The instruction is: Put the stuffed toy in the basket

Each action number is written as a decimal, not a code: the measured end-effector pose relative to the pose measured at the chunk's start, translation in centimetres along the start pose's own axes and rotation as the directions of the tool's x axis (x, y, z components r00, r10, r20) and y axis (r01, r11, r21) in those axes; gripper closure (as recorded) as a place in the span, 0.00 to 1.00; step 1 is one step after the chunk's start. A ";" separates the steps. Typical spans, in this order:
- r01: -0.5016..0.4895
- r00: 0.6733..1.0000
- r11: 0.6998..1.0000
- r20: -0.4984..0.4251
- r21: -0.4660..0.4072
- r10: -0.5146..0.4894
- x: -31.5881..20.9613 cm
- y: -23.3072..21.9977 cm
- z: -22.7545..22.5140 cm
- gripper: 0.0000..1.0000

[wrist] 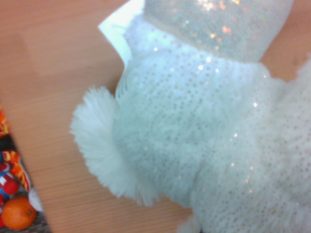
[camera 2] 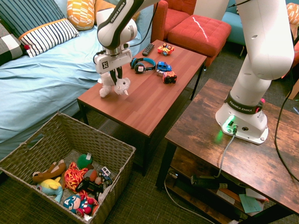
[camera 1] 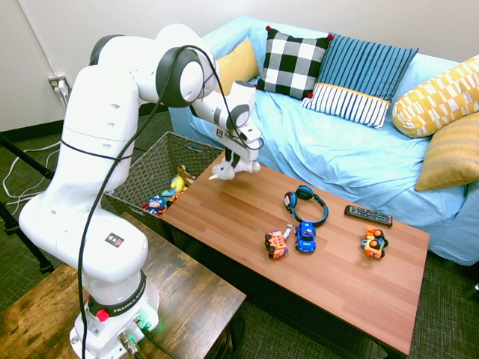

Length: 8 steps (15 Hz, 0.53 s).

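The stuffed toy [camera 1: 223,171] [camera 2: 114,87] is a small white plush animal with sparkly fur. It is at the end of the wooden coffee table [camera 1: 329,292] nearest the basket, at or just above the surface. My gripper [camera 1: 233,161] [camera 2: 114,75] comes down on it from above and is shut on its back. In the wrist view the stuffed toy [wrist: 204,145] fills most of the picture. The basket [camera 1: 166,141] [camera 2: 100,138] is a large grey woven one on the floor beside that table end, with several toys lying in it.
Blue headphones [camera 1: 305,203] [camera 2: 141,65], three small toy cars [camera 1: 305,236] and a black remote [camera 1: 368,215] lie further along the table. A light blue sofa [camera 1: 322,149] with cushions runs behind it. A darker wooden table [camera 2: 243,158] stands beside the coffee table.
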State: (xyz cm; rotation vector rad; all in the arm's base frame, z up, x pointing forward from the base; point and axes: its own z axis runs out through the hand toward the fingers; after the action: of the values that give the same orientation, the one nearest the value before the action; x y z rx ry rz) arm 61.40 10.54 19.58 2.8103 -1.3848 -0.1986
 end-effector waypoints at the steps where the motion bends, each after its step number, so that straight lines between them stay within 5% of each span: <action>1: 0.034 0.999 0.999 -0.020 0.010 -0.033 -1.6 -1.0 -1.7 1.00; 6: 0.202 0.976 0.979 -0.095 0.028 -0.198 -14.6 -7.9 -5.0 1.00; 8: 0.219 0.971 0.975 -0.100 0.025 -0.216 -15.9 -9.3 -4.2 1.00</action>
State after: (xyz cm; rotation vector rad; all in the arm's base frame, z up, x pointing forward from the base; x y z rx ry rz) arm 59.63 28.60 25.05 2.9543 -1.0711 -0.0373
